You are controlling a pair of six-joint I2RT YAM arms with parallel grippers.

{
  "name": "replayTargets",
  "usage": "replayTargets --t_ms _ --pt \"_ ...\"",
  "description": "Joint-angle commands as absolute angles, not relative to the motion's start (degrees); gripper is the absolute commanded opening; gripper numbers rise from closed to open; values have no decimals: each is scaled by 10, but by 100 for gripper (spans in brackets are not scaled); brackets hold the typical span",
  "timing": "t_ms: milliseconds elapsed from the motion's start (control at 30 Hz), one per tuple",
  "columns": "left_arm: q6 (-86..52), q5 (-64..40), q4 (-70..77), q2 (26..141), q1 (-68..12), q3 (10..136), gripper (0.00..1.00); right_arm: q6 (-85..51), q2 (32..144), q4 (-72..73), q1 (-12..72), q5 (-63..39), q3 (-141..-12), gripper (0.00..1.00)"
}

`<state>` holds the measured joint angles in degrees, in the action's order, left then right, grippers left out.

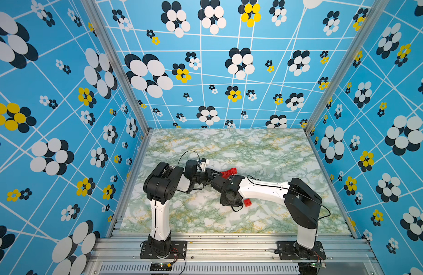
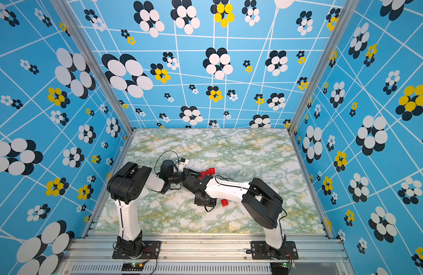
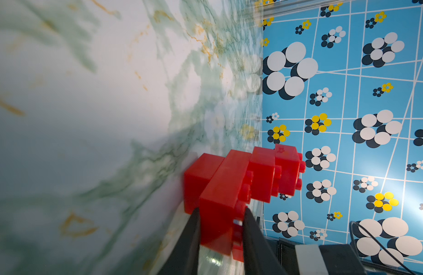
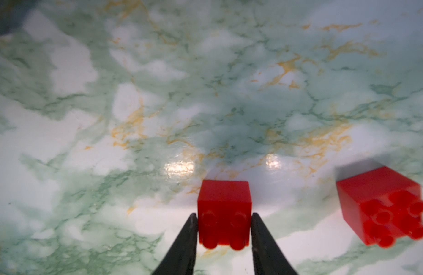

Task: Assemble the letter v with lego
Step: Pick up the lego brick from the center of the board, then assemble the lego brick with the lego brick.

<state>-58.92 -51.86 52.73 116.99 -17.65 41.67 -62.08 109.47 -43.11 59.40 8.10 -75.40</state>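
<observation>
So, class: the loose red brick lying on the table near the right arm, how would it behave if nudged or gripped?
The loose red brick would probably slide, not roll: it is blocky with flat faces, and the table looks glossy. It looks like hard moulded plastic, so it should stay rigid when gripped. Small, so likely light.

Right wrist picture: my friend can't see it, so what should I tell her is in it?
The right end effector is closing on a small red brick between its two black fingers, over a shiny green-and-white marbled table. A second red brick lies loose on the table nearby, its studs facing the camera.
</observation>
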Motion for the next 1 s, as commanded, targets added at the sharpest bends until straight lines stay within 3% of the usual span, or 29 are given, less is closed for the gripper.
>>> replayTargets --t_ms 0,267,600,967 --pt "-589 -513 526 1175 -181 410 23 -613 1107 -456 589 91 -761 38" --pt "-590 -512 526 1173 -181 409 22 -589 1091 -468 587 94 -768 34" --pt "-593 -505 525 1174 -193 411 22 -448 1005 -568 556 100 -751 29" --pt "-595 -492 514 1172 -210 417 21 -372 966 -528 530 92 -679 27"
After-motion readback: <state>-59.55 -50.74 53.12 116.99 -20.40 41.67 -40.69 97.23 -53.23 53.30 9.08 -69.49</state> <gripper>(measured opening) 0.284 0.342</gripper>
